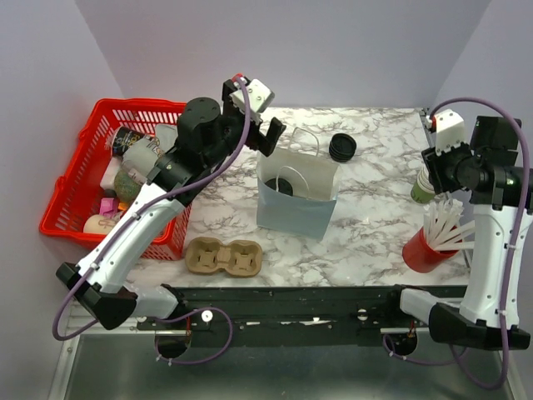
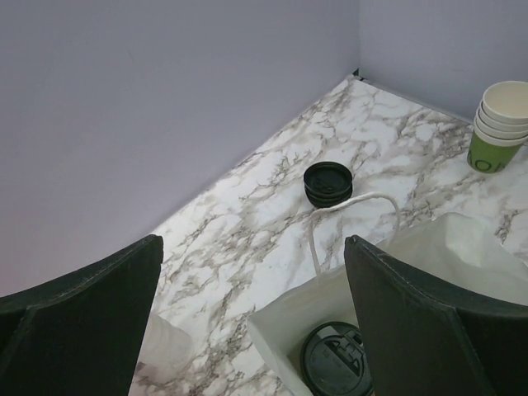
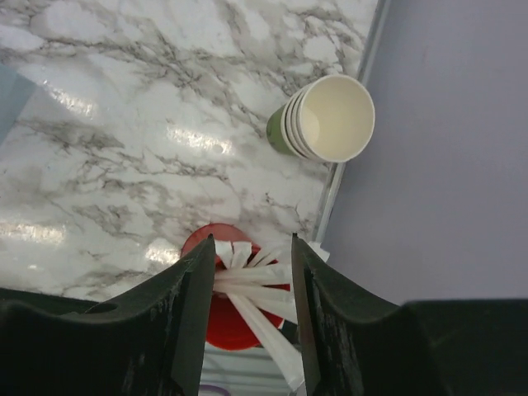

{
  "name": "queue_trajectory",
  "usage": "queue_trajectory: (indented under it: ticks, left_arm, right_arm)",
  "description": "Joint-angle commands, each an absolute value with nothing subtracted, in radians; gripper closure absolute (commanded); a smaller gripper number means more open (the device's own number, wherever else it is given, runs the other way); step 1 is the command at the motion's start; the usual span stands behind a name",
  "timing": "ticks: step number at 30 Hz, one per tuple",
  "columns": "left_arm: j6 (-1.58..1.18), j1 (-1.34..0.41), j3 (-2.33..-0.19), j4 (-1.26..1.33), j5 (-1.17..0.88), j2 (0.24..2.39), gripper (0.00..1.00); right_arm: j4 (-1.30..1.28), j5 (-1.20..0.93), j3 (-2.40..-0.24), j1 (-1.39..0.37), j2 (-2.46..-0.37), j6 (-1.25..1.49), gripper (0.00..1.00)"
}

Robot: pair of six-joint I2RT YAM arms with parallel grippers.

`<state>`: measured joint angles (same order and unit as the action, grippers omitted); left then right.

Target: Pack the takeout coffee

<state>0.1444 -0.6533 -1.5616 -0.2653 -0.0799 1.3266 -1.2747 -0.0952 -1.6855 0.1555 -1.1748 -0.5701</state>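
The takeout coffee stands inside the open white paper bag [image 1: 296, 204]. Only its round black sip lid [image 1: 283, 185] shows; the bag walls hide the green cup. In the left wrist view the lid [image 2: 334, 360] lies low in the bag [image 2: 285, 318]. My left gripper [image 1: 271, 133] hangs just above the bag's far left corner, open and empty [image 2: 254, 241]. My right gripper [image 3: 252, 241] is open and empty at the far right, above the red cup of white sticks [image 3: 239, 289].
A stack of black lids [image 1: 342, 147] lies behind the bag. A stack of green cups [image 1: 423, 185] and the red cup of sticks [image 1: 426, 247] stand at the right edge. A cardboard cup carrier [image 1: 223, 257] lies at the front left. A red basket [image 1: 71, 196] of goods stands at the left.
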Motion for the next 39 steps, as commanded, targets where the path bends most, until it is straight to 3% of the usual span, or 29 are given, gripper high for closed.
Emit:
queue_trajectory:
  ticks: [1, 25, 31, 38, 39]
  left_arm:
    - [0.098, -0.643, -1.552, -0.268, -0.1, 1.244, 0.02]
    - [0.118, -0.632, -1.468, -0.258, -0.097, 1.197, 0.02]
    - [0.1, -0.624, -1.471, -0.253, -0.113, 1.203, 0.02]
    - [0.094, -0.623, -1.476, -0.241, -0.129, 1.215, 0.02]
    - [0.094, -0.623, -1.476, -0.238, -0.13, 1.218, 0.02]
  right_arm:
    - [-1.525, -0.106, -1.619, 0.169, -1.117, -0.571, 0.52]
    - [-1.529, 0.041, -1.325, 0.169, -1.083, -0.545, 0.52]
    - [-1.528, 0.049, -1.302, 0.169, -1.077, -0.543, 0.68]
    - [-1.528, 0.046, -1.363, 0.169, -1.083, -0.529, 0.99]
    - [-1.528, 0.043, -1.388, 0.169, -1.08, -0.537, 1.0]
